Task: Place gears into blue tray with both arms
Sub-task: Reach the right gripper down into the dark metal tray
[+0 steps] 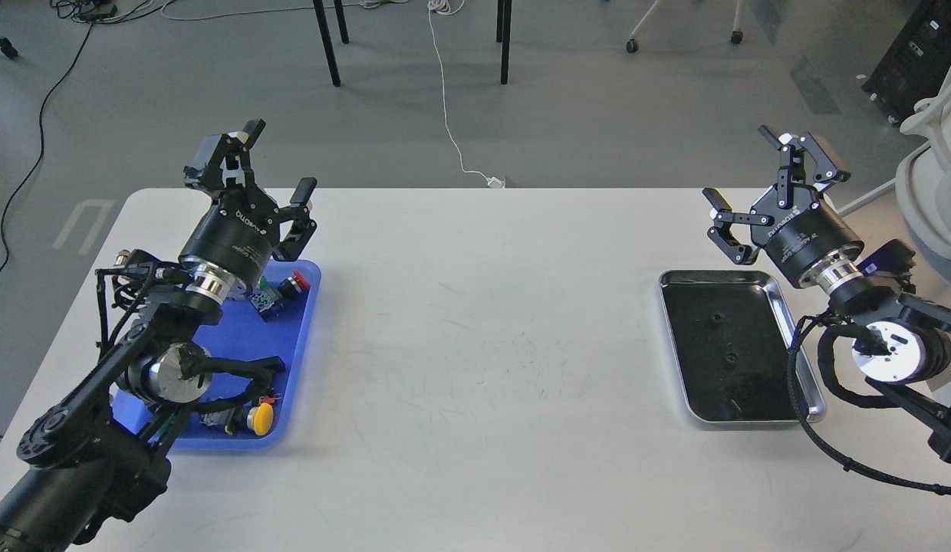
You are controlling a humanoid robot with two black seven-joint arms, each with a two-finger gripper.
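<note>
Lettering reading ROBOTIQ is showing white on both black gripper bodies.
Two gears, tiny dark discs at (717, 317) and (728, 356), are lying on the black inside of the steel tray (786, 310) at the desk's (483, 345) right. The blue tray (295, 360), on the left, is holding coloured push-button switches (280, 290). The left gripper (276, 157) and right gripper (740, 169) are hovering spread wide, pinching nothing.
</note>
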